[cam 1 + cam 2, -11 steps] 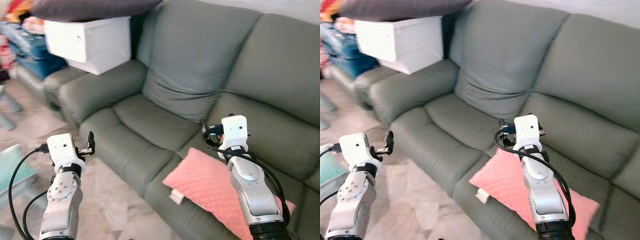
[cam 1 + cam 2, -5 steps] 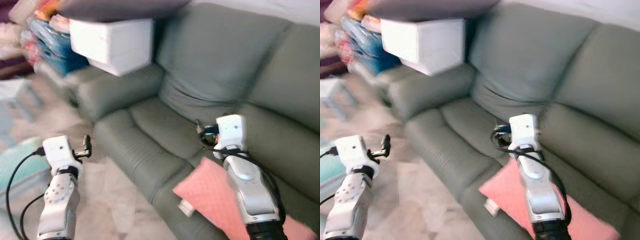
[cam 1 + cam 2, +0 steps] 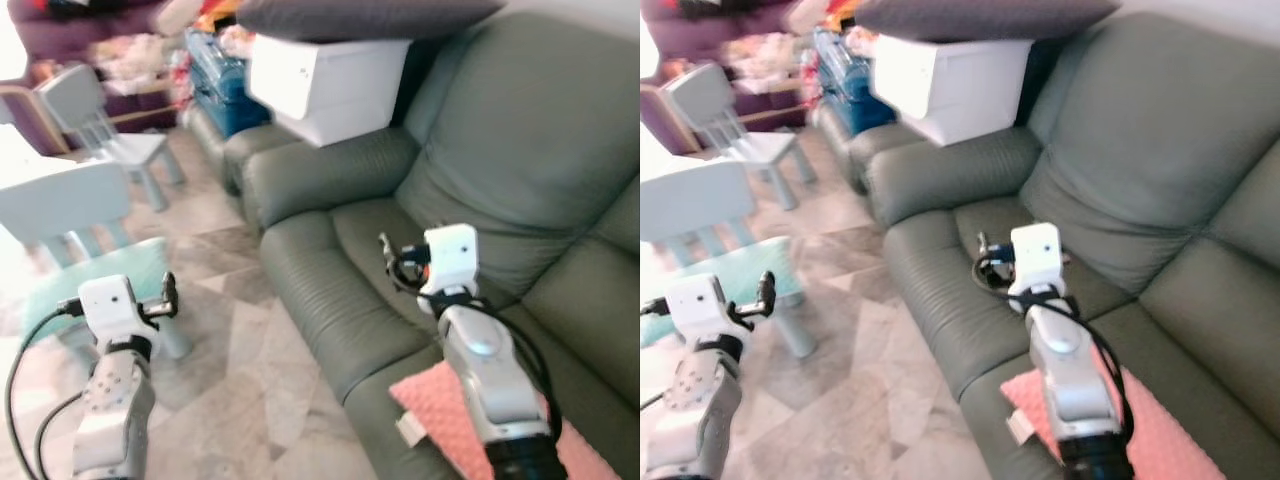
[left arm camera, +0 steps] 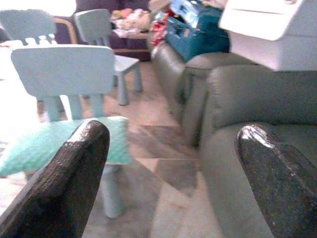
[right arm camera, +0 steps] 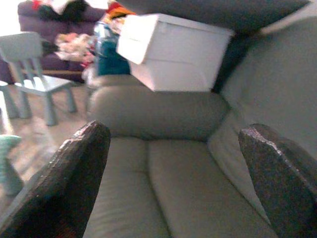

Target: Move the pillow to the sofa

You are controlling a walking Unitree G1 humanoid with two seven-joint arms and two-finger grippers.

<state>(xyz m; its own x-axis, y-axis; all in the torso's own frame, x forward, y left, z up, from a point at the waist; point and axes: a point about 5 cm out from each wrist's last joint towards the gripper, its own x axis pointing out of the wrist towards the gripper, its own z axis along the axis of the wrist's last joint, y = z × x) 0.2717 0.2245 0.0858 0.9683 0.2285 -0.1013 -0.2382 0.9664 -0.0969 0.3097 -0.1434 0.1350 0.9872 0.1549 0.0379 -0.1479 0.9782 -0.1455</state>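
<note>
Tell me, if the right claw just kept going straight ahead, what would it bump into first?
Probably the sofa's armrest: the right gripper, jaws open, points along the seat towards it. The white box sits higher; depth is unclear.

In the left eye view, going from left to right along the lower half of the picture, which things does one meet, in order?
Left gripper → teal cushion on the small chair behind it → sofa's front seat edge → right gripper → pink pillow.
</note>
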